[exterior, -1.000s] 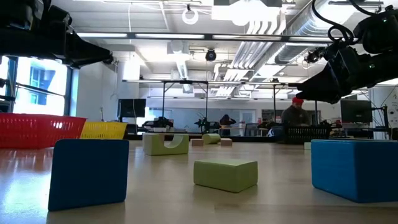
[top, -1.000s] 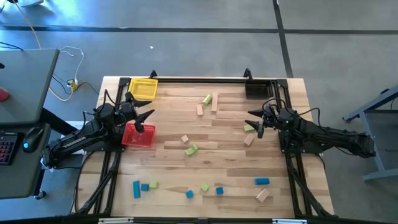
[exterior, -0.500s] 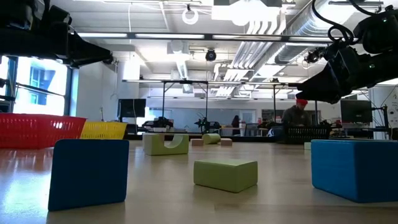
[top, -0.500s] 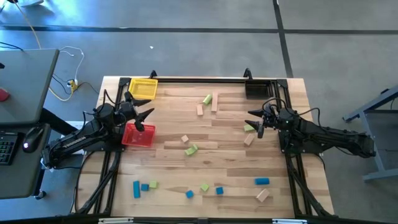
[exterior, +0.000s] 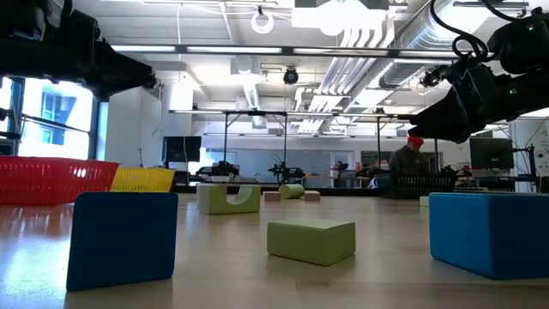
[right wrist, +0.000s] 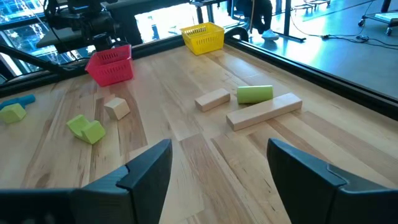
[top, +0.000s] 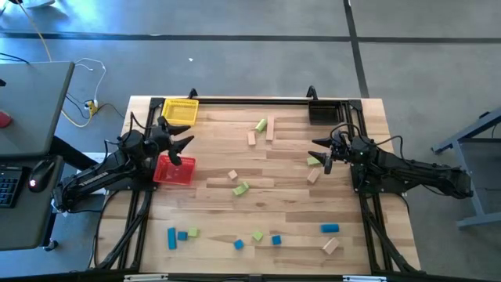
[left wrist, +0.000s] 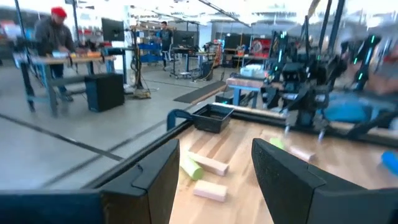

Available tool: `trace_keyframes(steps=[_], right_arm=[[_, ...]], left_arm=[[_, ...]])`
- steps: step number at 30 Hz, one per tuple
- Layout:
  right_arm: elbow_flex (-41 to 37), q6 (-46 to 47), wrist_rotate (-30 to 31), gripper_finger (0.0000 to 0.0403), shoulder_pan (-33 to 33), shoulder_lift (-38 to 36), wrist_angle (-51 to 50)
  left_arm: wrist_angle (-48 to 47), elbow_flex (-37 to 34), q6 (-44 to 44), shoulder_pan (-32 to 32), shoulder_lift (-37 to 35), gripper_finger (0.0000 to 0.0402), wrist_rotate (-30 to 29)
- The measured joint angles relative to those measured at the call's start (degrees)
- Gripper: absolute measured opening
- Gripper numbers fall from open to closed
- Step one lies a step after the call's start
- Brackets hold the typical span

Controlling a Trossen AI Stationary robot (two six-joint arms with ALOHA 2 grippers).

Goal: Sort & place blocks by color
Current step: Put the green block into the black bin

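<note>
Table [top: 290, 204]: bare wood, with the blocks scattered over it; none visibly lies in a bin.
Bins: red bin [top: 174, 170] under the left arm, yellow bin [top: 180, 111] and black bin [top: 326, 113] at the far corners.
Left gripper [top: 182, 151]: hangs above the red bin, fingers spread, holding nothing.
Right gripper [top: 320, 153]: hovers over a green block [top: 313, 160], fingers wide apart, empty.
Long tan bar [right wrist: 263, 112]: likely light and rigid; best pinched across its narrow width, near the middle.
Blue blocks [top: 329, 229]: near edge; flat faces should grip squarely.
Green cylinder [right wrist: 254, 94]: could roll; better taken across its curved sides.
</note>
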Motion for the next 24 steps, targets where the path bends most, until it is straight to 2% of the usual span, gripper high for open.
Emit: trace_keyframes(steps=[8,17,24], right_arm=[[0.0,3.1,-0.3,0.0249,0.0,0.0,0.3],[0.0,13.7,-0.5,0.0249,0.0,0.0,0.6],[0.1,16.5,-0.5,0.0249,0.0,0.0,3.3]], left_arm=[[0.2,0.0,-10.6,0.0,0.0,0.0189,0.0],[0.1,0.0,-11.2,0.0,0.0,0.0188,0.0],[0.1,0.0,-11.2,0.0,0.0,0.0189,0.0]])
